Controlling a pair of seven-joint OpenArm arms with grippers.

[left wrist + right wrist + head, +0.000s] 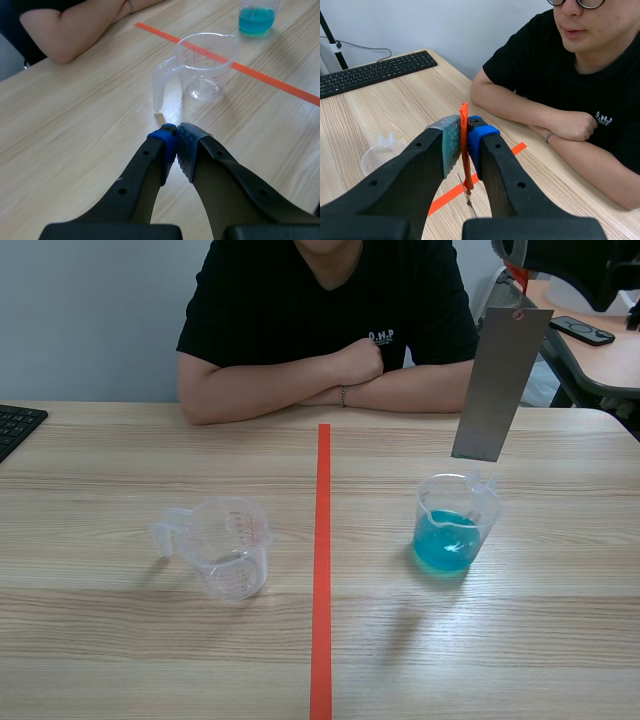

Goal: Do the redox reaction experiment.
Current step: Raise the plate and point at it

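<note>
Pinched in right jaws: orange strap (464,145), upright between the dotted pads and running down past the fingertips. Hanging from it in the air, at about 1 o'clock of the scene: grey metal strip (500,385).

Strip look: flat, long, dull grey, plain. Small hole at upper end with the orange tie through it. Slightly tilted, lower end toward 7 o'clock. Lower edge just above clear plastic beaker (455,525), at 1 o'clock from its rim, not in the liquid.

Beaker upright on desk (120,640), at 3 o'clock of red tape line (322,570). Over half full of blue liquid (445,545), spout on rim.

Pressed together with nothing between: left jaws, low over desk. Ahead, at 12 o'clock from them and apart: empty clear measuring cup (202,67), upright, red scale marks, handle on the side facing the jaws. Blue beaker beyond the cup, 1 o'clock, well apart.

Person's folded arms (330,380) on far desk edge, 12 o'clock. Keyboard (18,425) at 9 o'clock edge.
</note>
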